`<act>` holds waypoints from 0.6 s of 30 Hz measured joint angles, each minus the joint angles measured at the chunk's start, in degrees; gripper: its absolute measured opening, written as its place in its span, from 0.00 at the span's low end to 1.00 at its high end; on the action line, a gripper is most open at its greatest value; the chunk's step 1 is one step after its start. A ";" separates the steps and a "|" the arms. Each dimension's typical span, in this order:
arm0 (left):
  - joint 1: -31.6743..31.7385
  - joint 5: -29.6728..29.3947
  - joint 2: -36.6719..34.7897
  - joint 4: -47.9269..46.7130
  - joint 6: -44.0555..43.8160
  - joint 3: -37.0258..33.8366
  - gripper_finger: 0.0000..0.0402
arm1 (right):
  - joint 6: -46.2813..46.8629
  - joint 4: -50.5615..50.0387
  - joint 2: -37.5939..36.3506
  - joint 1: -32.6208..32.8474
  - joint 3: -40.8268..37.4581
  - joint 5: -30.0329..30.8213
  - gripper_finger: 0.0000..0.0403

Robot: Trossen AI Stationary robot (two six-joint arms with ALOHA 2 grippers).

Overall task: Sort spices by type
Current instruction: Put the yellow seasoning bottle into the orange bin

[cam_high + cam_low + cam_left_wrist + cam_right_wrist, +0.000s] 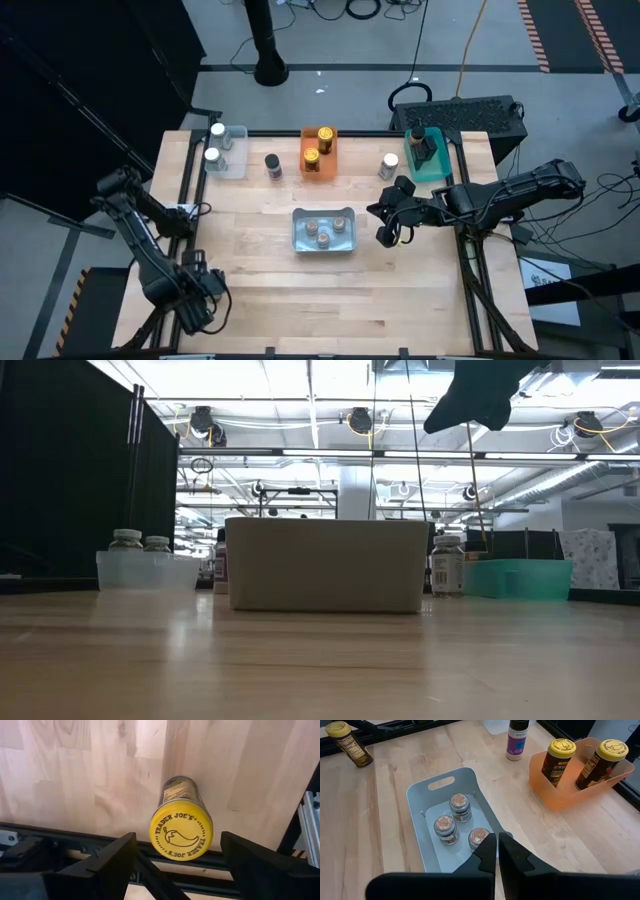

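A spice jar with a yellow lid [179, 795] stands upright on the wood near the table's left edge; it also shows in the right wrist view [349, 742]. My left gripper [178, 840] hangs straight above it, pointing down and open, one finger on each side of the lid, touching nothing. In the high view the left gripper [200, 298] hides this jar. My right gripper [497, 852] hovers shut and empty just to the right of the grey bin [300, 243], which holds three brown-lidded jars [452, 820].
At the back stand a clear bin [236, 165] with two white-lidded jars, a loose black-lidded jar [272, 165], an orange bin [307, 152] with two yellow-lidded jars, a loose white-lidded jar [389, 165] and a teal bin [436, 170] with dark jars. Bare wood lies along the near edge.
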 joint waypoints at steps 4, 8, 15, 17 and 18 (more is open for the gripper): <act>-0.01 -1.28 -1.70 0.12 -0.56 0.00 0.73 | 0.01 0.00 -0.02 0.00 0.00 0.00 0.00; -0.04 -3.69 -4.55 0.22 -2.41 -0.28 0.73 | -0.01 -0.01 -0.02 0.00 0.00 -0.02 0.00; -0.20 -4.11 -9.68 6.45 -5.62 -6.17 0.73 | -0.01 -0.02 -0.02 0.00 0.00 -0.02 0.00; -0.20 -4.03 -10.37 7.62 -5.72 -7.14 0.73 | -0.01 -0.02 -0.02 0.00 0.00 -0.02 0.00; -0.20 -4.02 -10.55 7.89 -5.64 -7.41 0.73 | -0.01 -0.02 -0.02 0.00 0.00 -0.02 0.00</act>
